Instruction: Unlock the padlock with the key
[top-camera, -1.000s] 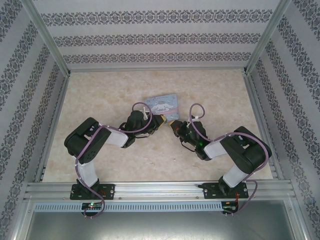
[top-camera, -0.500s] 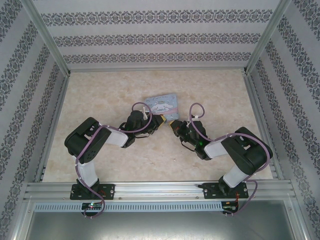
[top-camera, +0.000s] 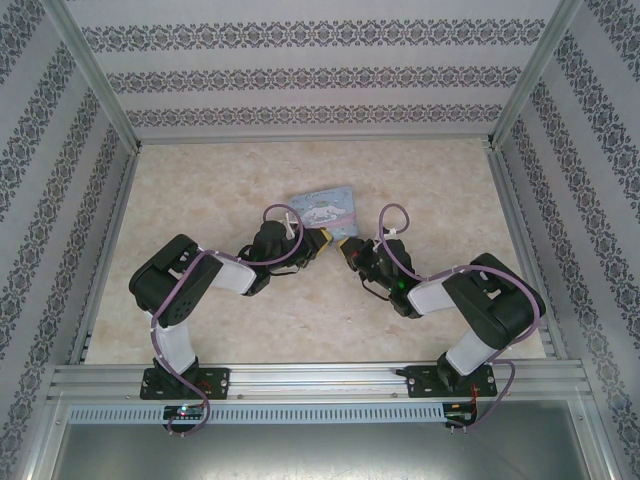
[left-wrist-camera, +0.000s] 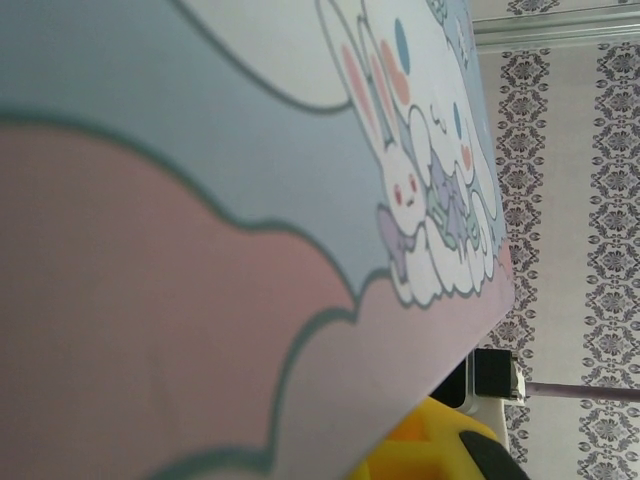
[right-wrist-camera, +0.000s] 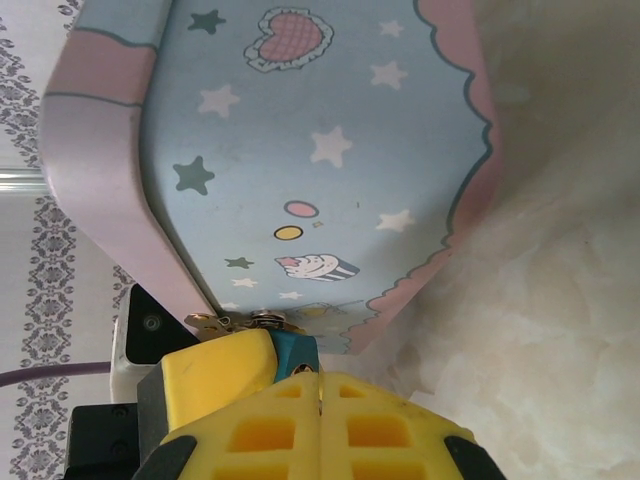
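While the left hand (top-camera: 323, 237) is clenched on the edge of the tin and the right hand (right-wrist-camera: 318, 378) at the padlock (right-wrist-camera: 297, 352), the tin (right-wrist-camera: 320, 150) could be pushed askew by sideways force

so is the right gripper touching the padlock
Touching. In the right wrist view the teal padlock sits flush against the tips of the shut right gripper, with no gap, by the clasp of the tin.

You will find no readable text, brand, number or sign here. The tin box (right-wrist-camera: 300, 120) carries drawings alone: stars (right-wrist-camera: 330, 146), a heart (right-wrist-camera: 290, 38) and a cupcake (right-wrist-camera: 318, 267) on one face, white rabbits (left-wrist-camera: 415, 200) on another, with no lettering among them.
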